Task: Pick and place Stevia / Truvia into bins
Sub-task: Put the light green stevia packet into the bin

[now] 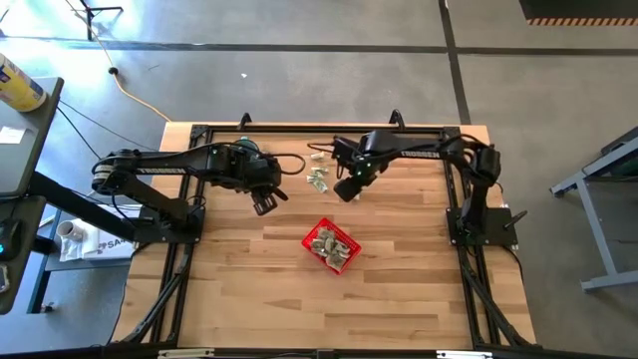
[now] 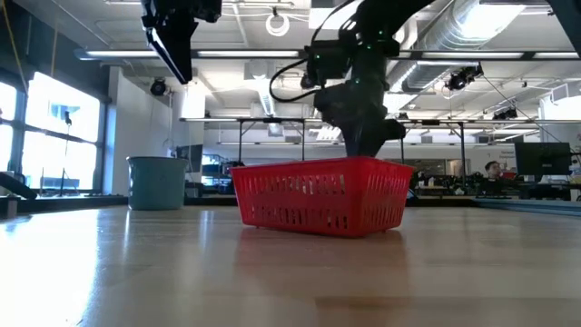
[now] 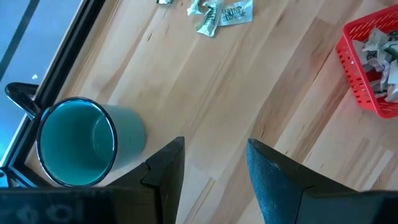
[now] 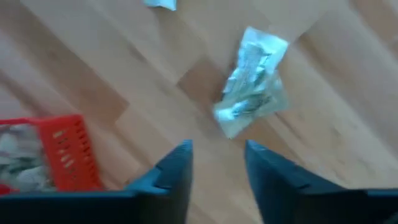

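We are finding several pale green and white paper sachets point(image 1: 326, 243) already lying in the small square red mesh basket point(image 1: 343, 261), mid-desk. A few more sachets point(image 1: 317, 179) are waiting on the wooden desk point(image 1: 399, 289) beyond it. The right gripper point(image 1: 349, 188) is hovering beside them, fingers parted, empty. The left gripper point(image 1: 267, 202) is waiting open, well apart.
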`<action>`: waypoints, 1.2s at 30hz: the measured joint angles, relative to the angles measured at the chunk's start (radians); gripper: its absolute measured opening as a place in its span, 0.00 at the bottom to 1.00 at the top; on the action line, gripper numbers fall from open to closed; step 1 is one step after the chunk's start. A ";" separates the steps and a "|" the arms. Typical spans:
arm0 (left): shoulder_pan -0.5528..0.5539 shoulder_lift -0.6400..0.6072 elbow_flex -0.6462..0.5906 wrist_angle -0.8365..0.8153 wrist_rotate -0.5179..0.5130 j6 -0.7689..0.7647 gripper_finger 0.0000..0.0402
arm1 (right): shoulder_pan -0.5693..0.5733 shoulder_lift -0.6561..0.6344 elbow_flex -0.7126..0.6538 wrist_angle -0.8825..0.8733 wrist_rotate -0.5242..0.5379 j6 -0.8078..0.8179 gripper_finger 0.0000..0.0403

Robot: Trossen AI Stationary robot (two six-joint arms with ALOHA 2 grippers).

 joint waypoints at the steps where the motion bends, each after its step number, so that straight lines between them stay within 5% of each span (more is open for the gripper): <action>1: 0.000 0.000 0.000 0.003 0.000 0.000 0.51 | 0.006 0.001 0.000 -0.005 0.025 -0.001 0.37; 7: 0.000 0.000 0.000 0.007 -0.001 -0.002 0.51 | 0.021 0.003 0.000 -0.042 0.111 0.016 0.58; 13: 0.000 0.000 0.000 0.007 -0.001 -0.004 0.51 | 0.007 0.028 -0.041 0.023 0.126 -0.073 0.61; 22: 0.000 0.000 0.000 0.002 -0.001 -0.021 0.51 | -0.031 0.066 -0.097 0.105 0.103 -0.335 0.50; 27: 0.000 0.000 0.000 0.000 -0.002 -0.028 0.51 | -0.053 0.068 -0.098 0.131 -0.004 -0.397 0.37; 36: 0.000 0.000 0.000 0.001 -0.002 -0.032 0.51 | -0.072 0.093 -0.098 0.157 0.013 -0.440 0.26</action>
